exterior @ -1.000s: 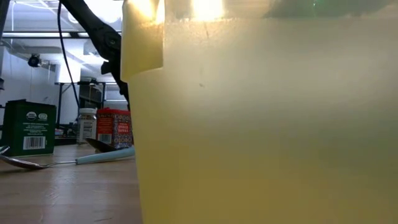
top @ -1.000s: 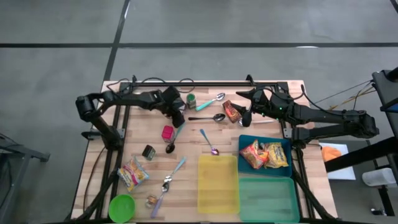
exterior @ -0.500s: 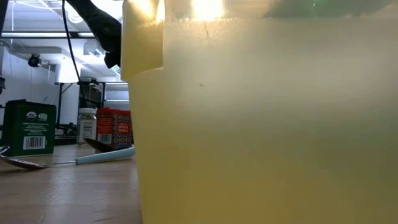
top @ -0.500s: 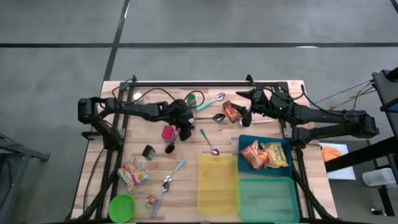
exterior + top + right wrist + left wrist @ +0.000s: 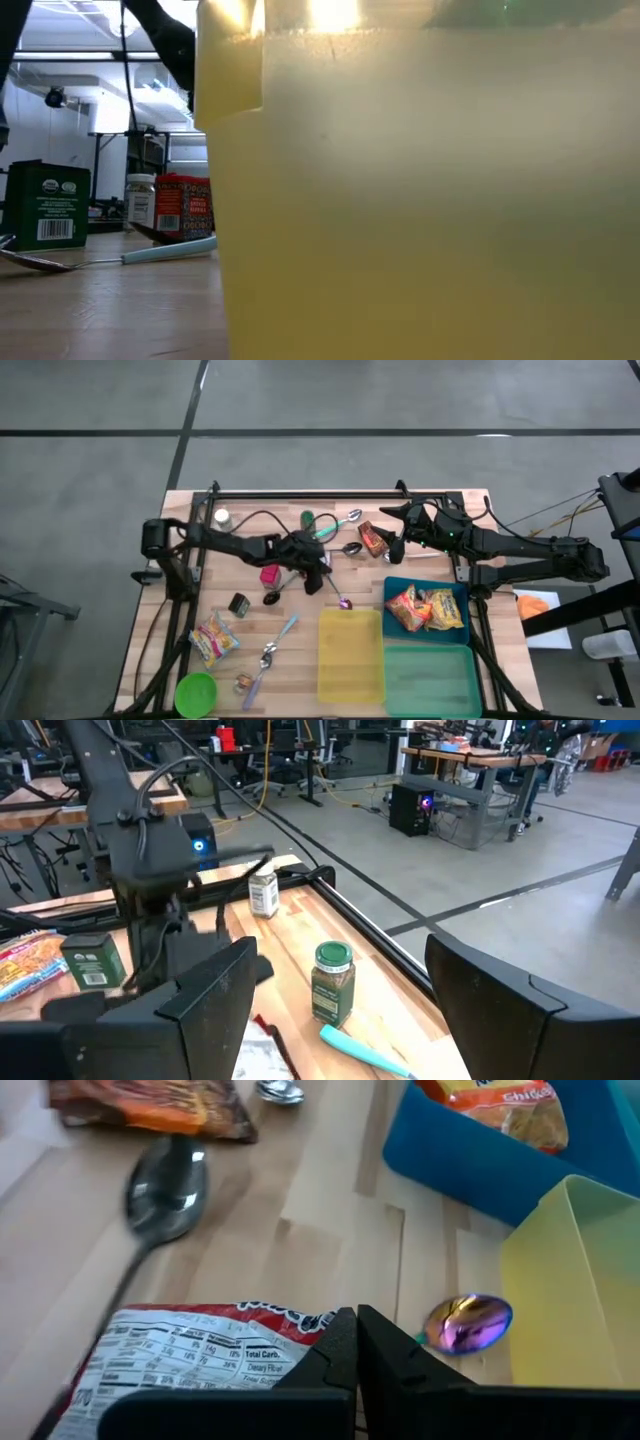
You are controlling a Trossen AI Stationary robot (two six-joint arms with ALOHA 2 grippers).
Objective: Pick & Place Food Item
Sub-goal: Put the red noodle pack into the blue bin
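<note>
Food packet: you see a red packet point(image 5: 190, 1360) with a white nutrition-facts panel, its printed face turned up toward the left wrist camera; its edge is pinched in the left gripper.
Packet place: it sits at the left gripper over the middle of the table point(image 5: 300, 620), between the black-bowled spoon point(image 5: 165, 1190) and the yellow bin point(image 5: 350, 655).
Left gripper: you find it point(image 5: 312, 575) at mid-table, its fingers point(image 5: 340, 1350) clenched on the packet's edge.
Neighbours: an iridescent spoon bowl point(image 5: 468, 1323) lies just beside the yellow bin's corner; an orange-brown snack bag point(image 5: 372, 538) lies farther back.
Blue bin: it point(image 5: 395, 585) holds two snack bags point(image 5: 425, 610) and touches the yellow bin's side.
Right gripper: you see it point(image 5: 395, 545) waiting at the back right, near the orange-brown bag, fingers point(image 5: 210, 990) spread wide with nothing between them.
Back edge: a green-lidded spice jar point(image 5: 332, 982) and a white-lidded jar point(image 5: 263, 895) stand upright.
Low view: the yellow bin's wall fills most of it.
</note>
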